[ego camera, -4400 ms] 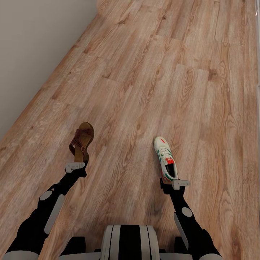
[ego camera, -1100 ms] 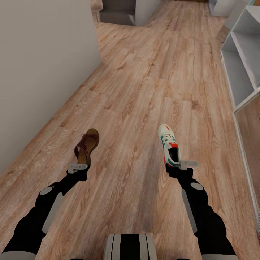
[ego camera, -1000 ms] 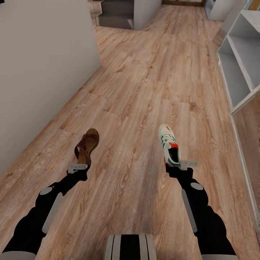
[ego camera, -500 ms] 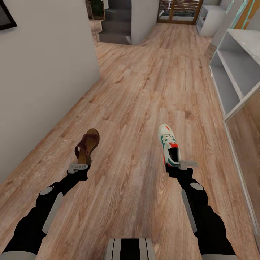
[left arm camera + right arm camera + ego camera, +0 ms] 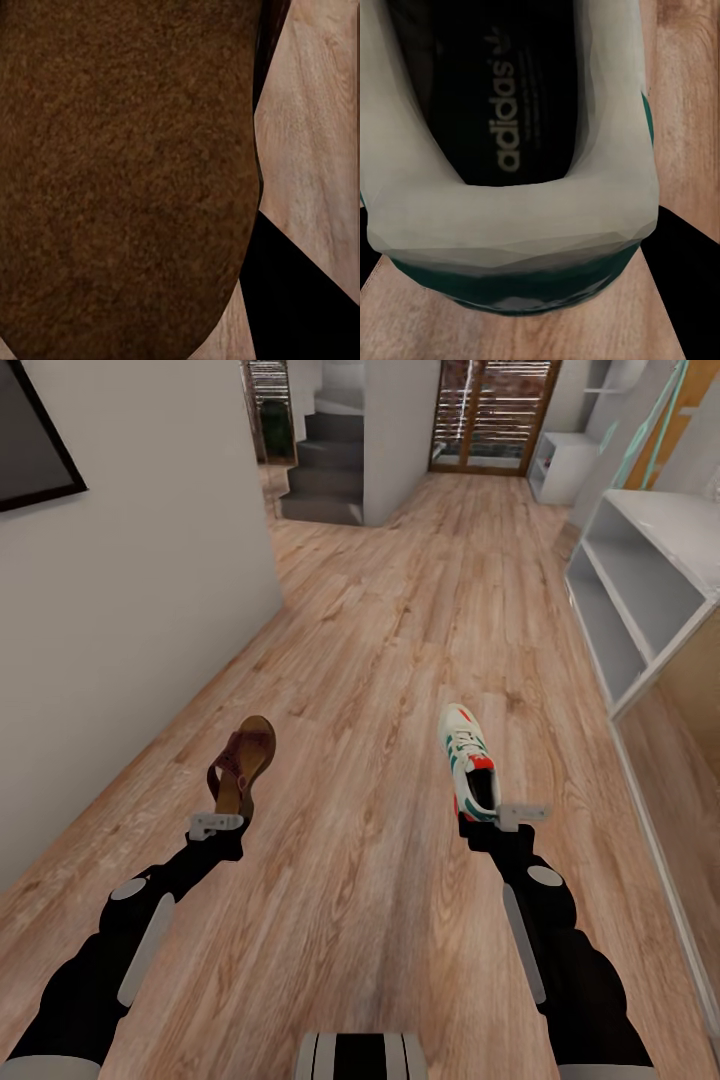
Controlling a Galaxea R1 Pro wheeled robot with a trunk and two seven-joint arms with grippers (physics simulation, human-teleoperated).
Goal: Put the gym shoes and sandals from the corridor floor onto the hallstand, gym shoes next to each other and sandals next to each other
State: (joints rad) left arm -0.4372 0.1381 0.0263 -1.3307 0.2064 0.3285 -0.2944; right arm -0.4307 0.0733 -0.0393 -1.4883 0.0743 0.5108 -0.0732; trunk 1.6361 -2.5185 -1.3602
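Note:
My left gripper (image 5: 224, 812) is shut on the heel of a brown sandal (image 5: 240, 760), held toe-forward above the corridor floor (image 5: 380, 650). Its tan footbed (image 5: 120, 180) sits close before the left wrist camera. My right gripper (image 5: 482, 813) is shut on the heel of a white gym shoe (image 5: 467, 765) with green stripes and a red-orange tongue. The shoe's heel collar and dark insole (image 5: 510, 225) show in the right wrist view. The pale grey hallstand (image 5: 640, 575), with two open shelf tiers, stands along the right side, ahead of the right arm.
A white wall (image 5: 140, 610) with a dark framed picture (image 5: 30, 450) runs along the left. Grey stairs (image 5: 325, 465), a wooden slatted door (image 5: 495, 415) and a low white cabinet (image 5: 560, 465) close the corridor's far end. Open plank floor lies ahead between the arms.
The whole view has shifted: the camera now takes in more of the far corridor, the stairs, the door and the picture. Both arms hold the sandal and the shoe as before.

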